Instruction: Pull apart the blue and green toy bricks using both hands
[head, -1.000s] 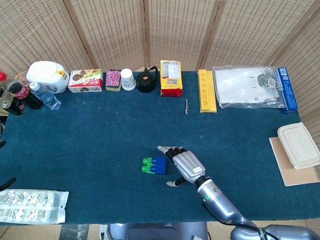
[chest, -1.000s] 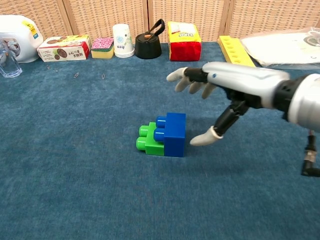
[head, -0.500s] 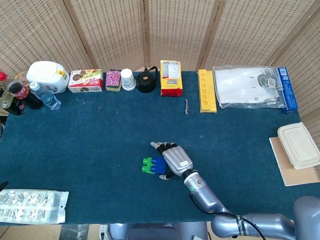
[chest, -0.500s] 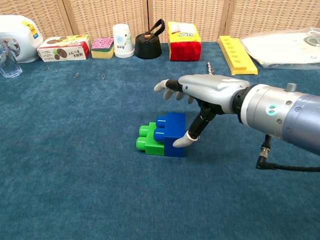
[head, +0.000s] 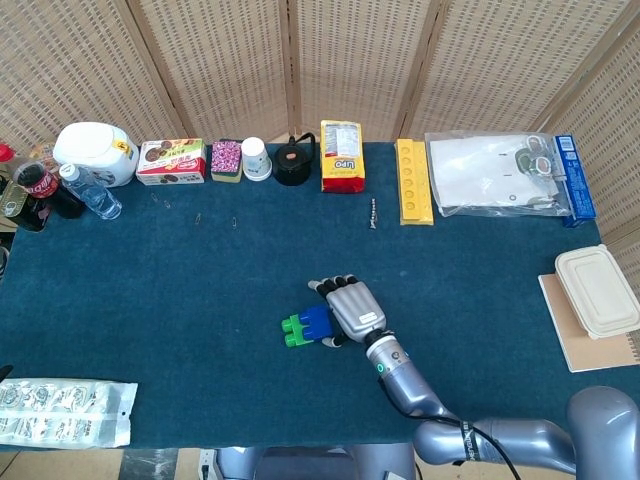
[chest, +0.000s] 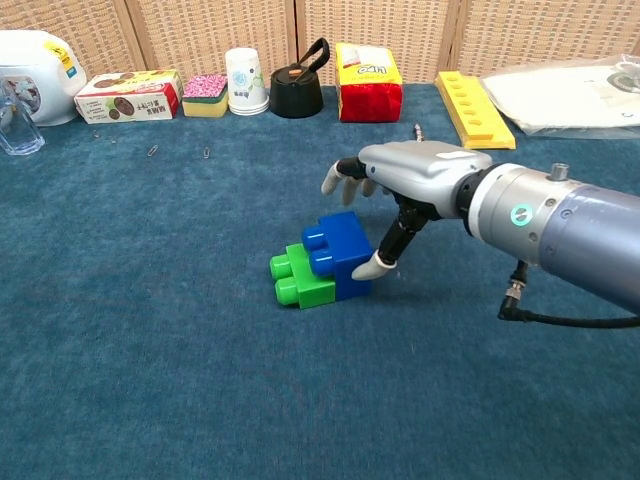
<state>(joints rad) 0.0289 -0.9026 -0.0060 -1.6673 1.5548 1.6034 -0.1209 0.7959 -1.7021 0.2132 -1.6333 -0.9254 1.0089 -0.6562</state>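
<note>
Head view: the right hand (head: 352, 308) closes around the blue brick (head: 316, 320), joined to the green brick (head: 296, 331) mid-table; the grasp should seat firmly before any pull. The left hand is out of sight.

Chest view: the thumb (chest: 377, 266) presses the blue brick's near side, fingers (chest: 345, 175) behind; studs face left.

A blue-carpeted table (head: 180, 280) stands before woven wicker screen panels (head: 220, 60) in even light.

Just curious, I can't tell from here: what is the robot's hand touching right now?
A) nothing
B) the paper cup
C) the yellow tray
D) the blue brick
D: the right hand has its thumb against the blue brick, which sits joined to the green brick.
</note>
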